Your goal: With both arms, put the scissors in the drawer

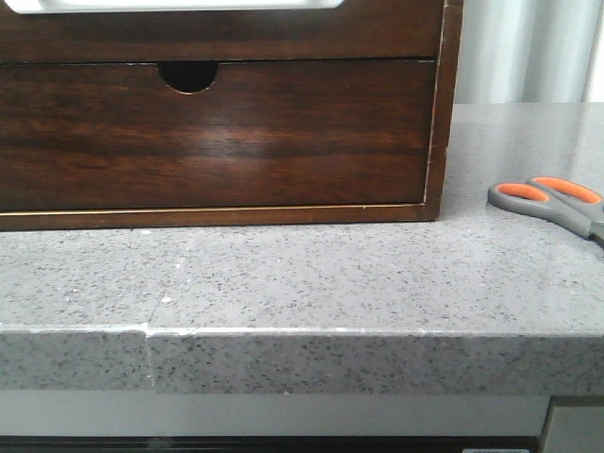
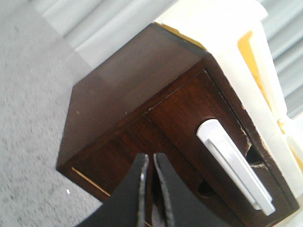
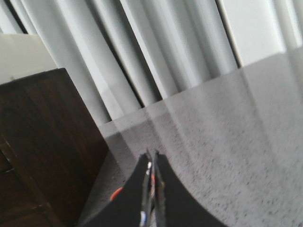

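Observation:
The scissors [image 1: 555, 208], grey handles with orange-lined loops, lie flat on the grey counter right of the wooden cabinet; their blades run off the front view's right edge. An orange sliver of them [image 3: 116, 193] shows behind my right gripper [image 3: 152, 153], which is shut and above the counter beside the cabinet's side. The drawer [image 1: 217, 36] is the cabinet's upper front, closed, with a white handle [image 2: 234, 165] along its top edge. My left gripper [image 2: 150, 158] is shut and empty, hovering in front of the cabinet's fronts, apart from the handle. Neither gripper shows in the front view.
Below the drawer is a second closed front with a half-round notch [image 1: 189, 75]. A cream and yellow object [image 2: 222, 28] sits on the cabinet. The counter [image 1: 283, 283] has a front edge close to the camera. Pale curtains [image 3: 165, 52] hang behind.

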